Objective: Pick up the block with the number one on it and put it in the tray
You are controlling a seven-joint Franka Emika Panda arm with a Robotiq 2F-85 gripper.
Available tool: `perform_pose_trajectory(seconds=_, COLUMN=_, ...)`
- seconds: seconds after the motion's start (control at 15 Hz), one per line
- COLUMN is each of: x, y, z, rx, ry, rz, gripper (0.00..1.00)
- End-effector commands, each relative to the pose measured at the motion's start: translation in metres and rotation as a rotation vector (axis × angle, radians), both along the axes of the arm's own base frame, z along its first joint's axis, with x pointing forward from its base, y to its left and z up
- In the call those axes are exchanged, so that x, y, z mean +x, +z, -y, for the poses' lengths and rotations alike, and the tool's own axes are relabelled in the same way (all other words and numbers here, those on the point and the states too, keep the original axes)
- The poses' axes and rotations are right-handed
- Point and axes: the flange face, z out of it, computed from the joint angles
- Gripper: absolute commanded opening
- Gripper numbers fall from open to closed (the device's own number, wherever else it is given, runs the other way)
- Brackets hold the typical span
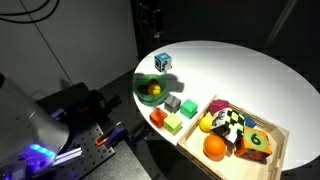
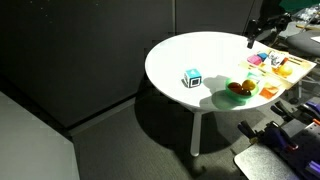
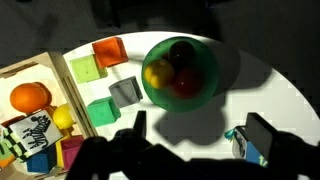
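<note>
The block with the number one [image 3: 35, 130], a dark cube with black-and-white patterned faces, lies inside the light wooden tray [image 3: 30, 66] among toy fruit and other blocks. It also shows in an exterior view [image 1: 230, 125], inside the tray [image 1: 252, 114]. My gripper [image 3: 200, 132] is open and empty, hovering high above the white table beside the green bowl [image 3: 180, 70]. It is well away from the tray. A blue-and-white cube [image 3: 243, 146] lies just by one finger.
The bowl [image 1: 151, 88] holds toy fruit. Grey [image 3: 124, 91], green [image 3: 101, 112], yellow-green [image 3: 86, 68] and orange [image 3: 108, 50] blocks lie between bowl and tray. An orange fruit [image 3: 29, 96] and an orange block marked 6 [image 1: 258, 140] lie in the tray. The round table [image 2: 190, 55] drops off all around.
</note>
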Motion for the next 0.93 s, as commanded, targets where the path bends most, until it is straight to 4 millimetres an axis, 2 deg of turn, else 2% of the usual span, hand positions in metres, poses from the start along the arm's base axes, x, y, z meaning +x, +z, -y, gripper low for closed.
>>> perform_pose_trajectory(seconds=0.0, x=-0.014, y=0.021, z=-0.013, rx=-0.022, ry=0.081, rz=0.006, gripper=1.00)
perform_pose_trajectory(seconds=0.53, x=-0.037, y=0.053, z=-0.037, rx=-0.018, ry=0.174, rz=0.085, gripper=1.00)
perform_pose_trajectory(seconds=0.87, x=-0.052, y=0.066, z=-0.045, rx=0.000, ry=0.206, rz=0.040, gripper=1.00)
